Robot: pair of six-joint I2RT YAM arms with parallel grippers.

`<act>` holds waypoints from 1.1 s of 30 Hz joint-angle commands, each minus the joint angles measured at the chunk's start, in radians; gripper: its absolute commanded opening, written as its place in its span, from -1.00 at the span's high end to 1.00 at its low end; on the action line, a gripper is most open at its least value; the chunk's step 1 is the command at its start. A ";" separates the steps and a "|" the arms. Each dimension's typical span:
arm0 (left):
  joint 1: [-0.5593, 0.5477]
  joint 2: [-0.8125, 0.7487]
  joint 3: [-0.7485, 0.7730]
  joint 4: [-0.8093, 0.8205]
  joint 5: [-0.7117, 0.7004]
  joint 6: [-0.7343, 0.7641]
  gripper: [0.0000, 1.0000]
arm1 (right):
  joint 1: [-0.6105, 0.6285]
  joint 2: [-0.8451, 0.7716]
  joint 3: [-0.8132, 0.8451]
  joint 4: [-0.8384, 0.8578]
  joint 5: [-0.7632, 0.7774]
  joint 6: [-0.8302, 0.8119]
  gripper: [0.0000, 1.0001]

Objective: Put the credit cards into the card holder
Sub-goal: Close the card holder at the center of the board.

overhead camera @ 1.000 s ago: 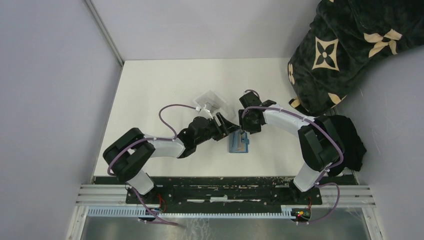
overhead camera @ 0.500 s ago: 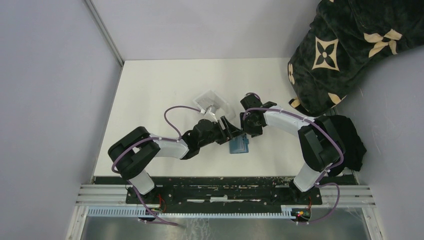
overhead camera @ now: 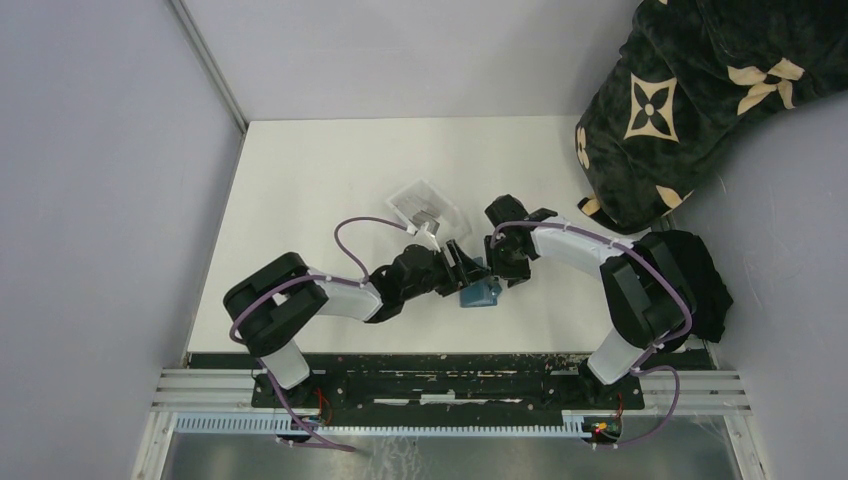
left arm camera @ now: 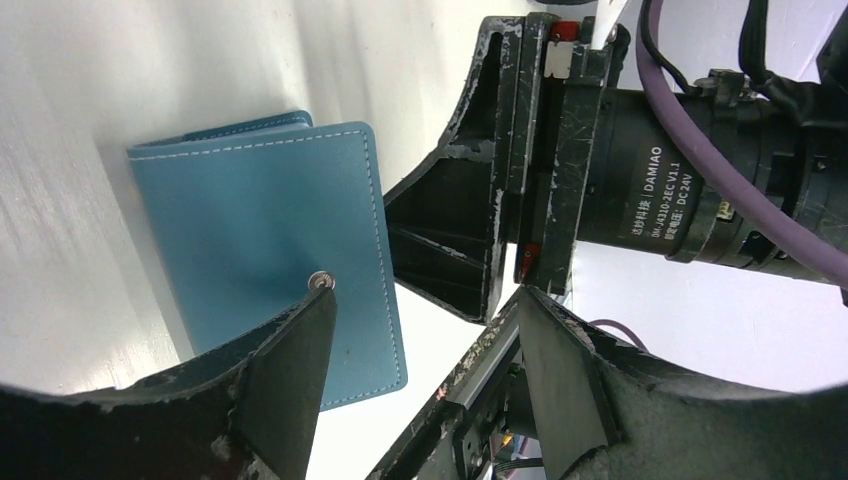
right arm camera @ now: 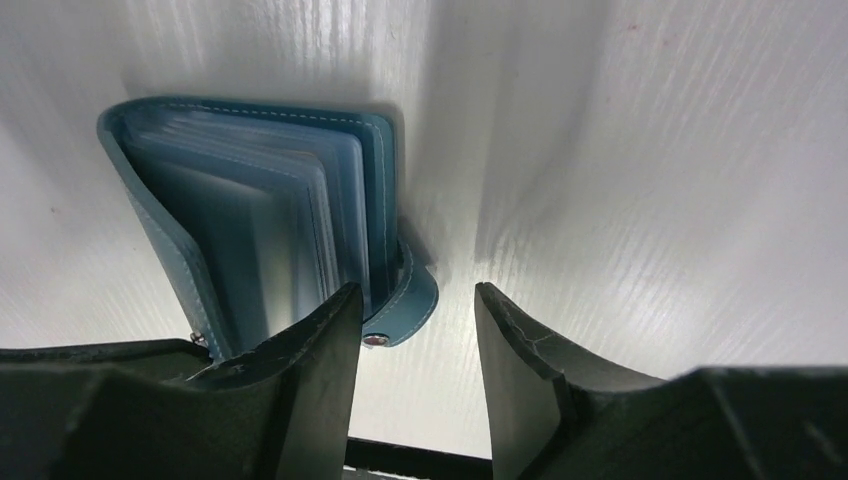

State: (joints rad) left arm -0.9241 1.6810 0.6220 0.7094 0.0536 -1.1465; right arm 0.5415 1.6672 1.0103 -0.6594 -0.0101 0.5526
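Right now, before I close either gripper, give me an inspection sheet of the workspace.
Surface: white table, nothing spilled seen.
Job's things: teal card holder unsnapped, sleeves fanned; credit cards not clearly seen.
Clutter: clear tray holding something greyish.
Grippers: left gripper open, one finger over the holder's cover; right gripper open, snap tab seen between its fingers.
Cables: purple cables along both arms, no snag seen.
Surroundings: grey walls; black patterned fabric far right.
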 commanded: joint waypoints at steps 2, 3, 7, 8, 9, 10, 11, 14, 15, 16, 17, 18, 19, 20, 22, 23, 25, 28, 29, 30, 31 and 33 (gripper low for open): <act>-0.020 0.015 0.025 0.012 -0.037 -0.039 -0.48 | -0.013 -0.063 -0.013 -0.020 0.001 -0.003 -0.02; -0.024 0.019 0.026 0.012 -0.040 -0.041 -0.48 | -0.015 -0.067 -0.017 -0.022 0.005 -0.003 -0.02; -0.034 0.029 0.031 0.015 -0.053 -0.042 -0.49 | -0.027 -0.089 -0.017 -0.039 0.034 -0.012 -0.02; -0.037 0.032 0.033 0.018 -0.053 -0.043 -0.48 | -0.029 -0.091 -0.014 -0.046 0.045 -0.014 -0.02; -0.038 0.036 0.034 0.022 -0.054 -0.043 -0.49 | -0.032 -0.093 -0.011 -0.051 0.050 -0.018 -0.02; -0.040 0.040 0.037 0.026 -0.054 -0.045 -0.49 | -0.034 -0.094 -0.009 -0.056 0.053 -0.021 -0.02; -0.042 0.048 0.040 0.028 -0.053 -0.046 -0.48 | -0.036 -0.095 -0.006 -0.059 0.056 -0.023 -0.02; -0.047 0.060 0.048 0.028 -0.053 -0.047 -0.48 | -0.039 -0.095 -0.005 -0.067 0.067 -0.026 -0.01; -0.049 0.064 0.048 0.028 -0.053 -0.048 -0.49 | -0.041 -0.095 -0.005 -0.069 0.070 -0.026 -0.01; -0.049 0.066 0.049 0.029 -0.056 -0.048 -0.49 | -0.042 -0.098 -0.007 -0.071 0.077 -0.026 -0.01; -0.051 0.070 0.048 0.031 -0.058 -0.048 -0.48 | -0.044 -0.099 -0.009 -0.072 0.082 -0.027 -0.01; -0.051 0.075 0.048 0.035 -0.060 -0.049 -0.49 | -0.047 -0.100 -0.010 -0.072 0.087 -0.026 -0.01; -0.053 0.082 0.049 0.041 -0.059 -0.050 -0.48 | -0.049 -0.100 -0.011 -0.073 0.089 -0.026 -0.01; -0.053 0.090 0.049 0.045 -0.059 -0.053 -0.49 | -0.051 -0.100 -0.012 -0.072 0.091 -0.026 -0.01; -0.054 0.103 0.047 0.058 -0.058 -0.057 -0.49 | -0.055 -0.100 -0.013 -0.072 0.096 -0.025 -0.01; -0.054 0.109 0.044 0.066 -0.058 -0.061 -0.49 | -0.055 -0.100 -0.014 -0.069 0.096 -0.025 -0.01; -0.055 0.122 0.039 0.080 -0.060 -0.070 -0.48 | -0.057 -0.102 -0.016 -0.065 0.096 -0.024 0.01; -0.056 0.139 0.025 0.100 -0.066 -0.086 -0.48 | -0.058 -0.104 -0.018 -0.054 0.093 -0.022 0.07; -0.057 0.146 0.021 0.109 -0.070 -0.093 -0.49 | -0.058 -0.106 -0.019 -0.051 0.093 -0.020 0.11; -0.058 0.152 0.017 0.118 -0.074 -0.099 -0.48 | -0.059 -0.107 -0.020 -0.048 0.092 -0.020 0.18; -0.061 0.160 0.016 0.125 -0.076 -0.105 -0.48 | -0.058 -0.110 -0.021 -0.047 0.092 -0.018 0.23; -0.063 0.176 0.018 0.135 -0.079 -0.114 -0.48 | -0.059 -0.119 -0.024 -0.041 0.093 -0.017 0.32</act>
State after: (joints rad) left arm -0.9787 1.8198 0.6521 0.8192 0.0010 -1.2190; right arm 0.4881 1.6051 0.9905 -0.7197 0.0650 0.5323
